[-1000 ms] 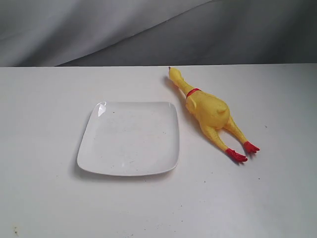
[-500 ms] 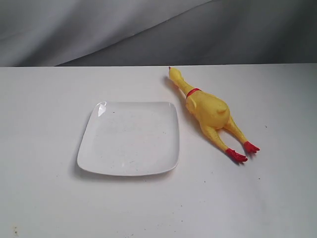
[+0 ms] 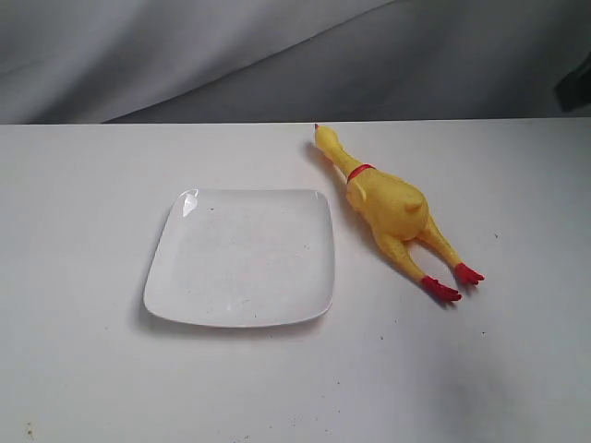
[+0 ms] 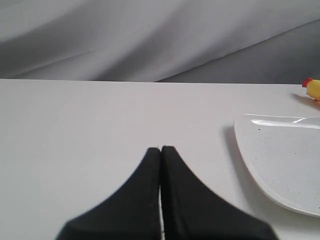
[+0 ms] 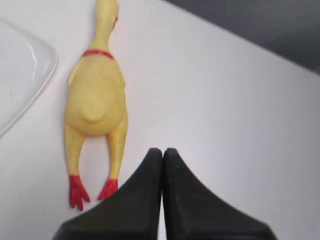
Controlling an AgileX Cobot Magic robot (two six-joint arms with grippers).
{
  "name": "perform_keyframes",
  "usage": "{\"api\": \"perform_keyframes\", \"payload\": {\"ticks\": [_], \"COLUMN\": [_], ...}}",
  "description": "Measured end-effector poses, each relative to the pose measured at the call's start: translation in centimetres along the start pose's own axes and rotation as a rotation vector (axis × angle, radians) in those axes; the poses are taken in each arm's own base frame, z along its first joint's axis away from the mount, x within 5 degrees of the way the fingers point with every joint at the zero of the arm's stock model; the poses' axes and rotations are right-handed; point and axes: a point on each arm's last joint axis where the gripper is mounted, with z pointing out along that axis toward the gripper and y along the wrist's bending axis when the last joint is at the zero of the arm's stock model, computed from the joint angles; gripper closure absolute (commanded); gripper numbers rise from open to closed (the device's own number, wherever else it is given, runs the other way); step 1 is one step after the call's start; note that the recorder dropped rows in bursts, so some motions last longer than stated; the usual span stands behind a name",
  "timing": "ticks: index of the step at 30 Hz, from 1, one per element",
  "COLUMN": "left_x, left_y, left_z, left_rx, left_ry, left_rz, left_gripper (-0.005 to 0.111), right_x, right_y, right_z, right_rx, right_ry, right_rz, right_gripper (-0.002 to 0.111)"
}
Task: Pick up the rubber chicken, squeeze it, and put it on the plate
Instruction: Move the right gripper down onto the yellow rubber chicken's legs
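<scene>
white table bearing plate and rubber chicken beside it

Rubber chicken on table, beside plate.

A white worktop fills most of the exterior view, marked with a few small dark specks; behind its far edge lies a creased grey cloth

I see the rubber chicken as yellow, with a red neck band, red feet and a red tip on its head. The plate is plain glossy white, and the bench is white with tiny dark specks. The backdrop cloth is grey, and my left hand and right hand are black.
</scene>
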Motion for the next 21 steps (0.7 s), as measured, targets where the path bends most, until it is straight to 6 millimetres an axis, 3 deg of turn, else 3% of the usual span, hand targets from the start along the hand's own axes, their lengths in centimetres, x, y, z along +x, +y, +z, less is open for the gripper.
{"api": "perform_keyframes", "payload": {"ticks": [6, 9, 12, 15, 21], "left_x": [0.0, 0.0, 0.0, 0.0, 0.0], "left_y": [0.0, 0.0, 0.0, 0.0, 0.0], "left_z": [0.0, 0.0, 0.0, 0.0, 0.0], "left_rx": [0.000, 0.000, 0.000, 0.000, 0.000], "left_ry": [0.000, 0.000, 0.000, 0.000, 0.000], "left_rz": [0.000, 0.000, 0.000, 0.000, 0.000], "left_gripper": [0.106, 0.106, 0.106, 0.106, 0.106], "right_x": [4.1, 5.4, 5.0, 4.3, 4.0], "right_y": [-0.4, 1.4, 3.7, 4.9, 4.8], "right_z": [13.7, 17.6, 19.4, 20.0, 20.2], "right_rx": [-0.207, -0.274, -0.284, -0.263, -0.229], "right_ry": [0.251, 0.303, 0.282, 0.244, 0.216], "right_rz": [0.080, -0.047, -0.167, -0.214, -0.218], "right_gripper": [0.107, 0.083, 0.056, 0.057, 0.058]}}
